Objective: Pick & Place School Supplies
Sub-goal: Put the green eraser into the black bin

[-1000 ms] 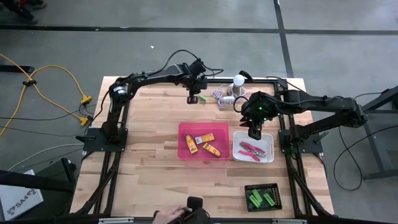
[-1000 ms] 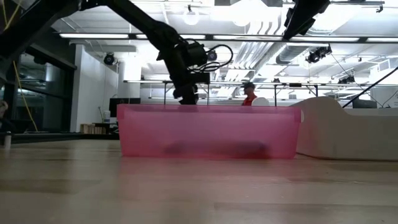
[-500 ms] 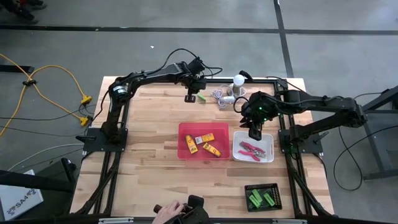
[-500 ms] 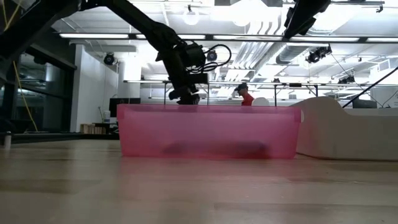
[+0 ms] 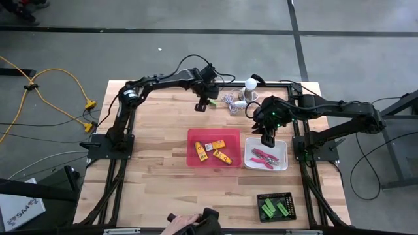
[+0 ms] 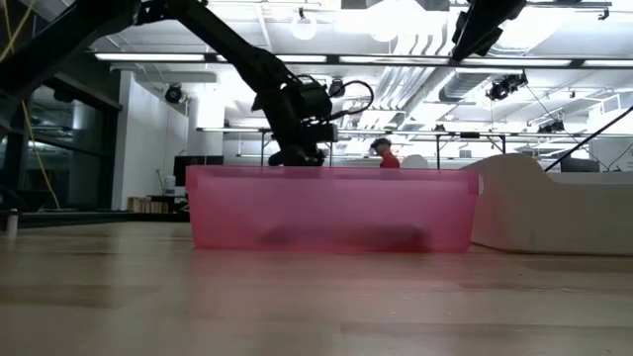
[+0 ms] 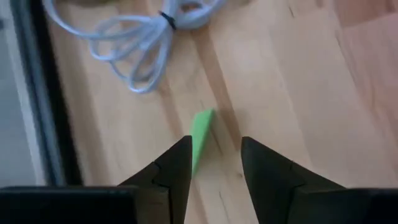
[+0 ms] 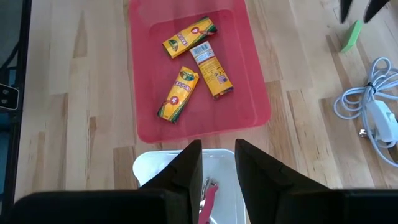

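My left gripper (image 7: 214,158) hangs over the far edge of the table (image 5: 157,156), fingers parted a little and holding nothing; a green stick (image 7: 200,138) lies on the wood, its near end between the fingertips and touching neither that I can see. From above, that stick (image 5: 210,102) sits at about twelve o'clock from the pink tray (image 5: 192,147), well apart from it. A coiled grey cord (image 7: 146,43) lies just beyond the stick, beside the white bulb (image 5: 250,84).

My right gripper (image 8: 217,163) hovers above the white tray (image 5: 282,156), fingers slightly apart and empty. Pink-handled pliers (image 5: 262,157) lie inside that white tray, right below it.

Out from there, at nine o'clock of the white tray and just beside it, the pink tray holds three yellow-orange blocks (image 8: 188,59). At about five o'clock from the white tray, near the table's front edge, a black tray (image 5: 260,196) holds more green sticks (image 5: 274,207).

A person's hand (image 5: 176,226) shows at the front edge of the table, at six o'clock
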Motion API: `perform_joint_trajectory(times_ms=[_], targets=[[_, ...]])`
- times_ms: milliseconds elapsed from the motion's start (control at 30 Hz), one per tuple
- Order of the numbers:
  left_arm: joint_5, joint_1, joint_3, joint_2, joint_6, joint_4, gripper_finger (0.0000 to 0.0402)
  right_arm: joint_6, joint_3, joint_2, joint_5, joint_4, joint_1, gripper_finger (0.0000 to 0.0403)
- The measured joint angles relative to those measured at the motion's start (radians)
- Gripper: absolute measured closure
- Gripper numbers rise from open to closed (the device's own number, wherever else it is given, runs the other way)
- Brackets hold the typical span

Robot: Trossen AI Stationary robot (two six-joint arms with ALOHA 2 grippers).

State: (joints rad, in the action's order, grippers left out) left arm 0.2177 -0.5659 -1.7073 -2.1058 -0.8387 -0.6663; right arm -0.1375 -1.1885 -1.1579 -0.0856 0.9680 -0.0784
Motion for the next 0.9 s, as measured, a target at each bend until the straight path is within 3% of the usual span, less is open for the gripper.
perform_joint_trajectory(times_ms=[900], targets=[[-0.002, -0.039, 0.002, -0.037, -0.037, 0.025, 0.0268, 0.003, 0.000, 0.000, 0.001, 0.000, 0.000, 0.0319]])
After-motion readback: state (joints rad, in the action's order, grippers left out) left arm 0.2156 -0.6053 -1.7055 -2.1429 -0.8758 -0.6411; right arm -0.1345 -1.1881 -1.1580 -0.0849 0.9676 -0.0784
